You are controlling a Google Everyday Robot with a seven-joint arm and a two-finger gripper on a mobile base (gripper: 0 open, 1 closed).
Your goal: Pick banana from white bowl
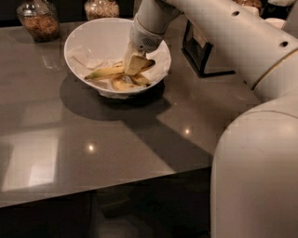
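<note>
My claw (133,64) is down inside the white bowl (93,35), over the right half of it, and it points down into the fruit. The long banana (104,72) lies flat on the crumpled white paper (88,58) in the bowl. It is thin, nearly straight and yellow with brown spots. Its left end points at the left wall of the bowl, and its right end runs under the tip of the claw. The claw tip sits right on that end, so they look like they touch. The claw is shut, but I cannot tell if it is pinching the banana

Shorter bananas (123,85) lie just in front of the long one, on my side, and press up against it. A dark pointed bit (150,62) pokes out on the right side of the claw; I cannot tell which fruit it belongs to

The white arm (223,32) comes in from the right and hides part of the bowl's back rim. The big white robot body (256,176) fills the lower right corner. The bowl sits on a shiny grey table (116,153). A glass jar (39,21) with brown food stands behind the bowl on the left, and a second jar (100,8) stands just behind the bowl. A black stand (200,51) is on the table to the right of the bowl, under the arm
</note>
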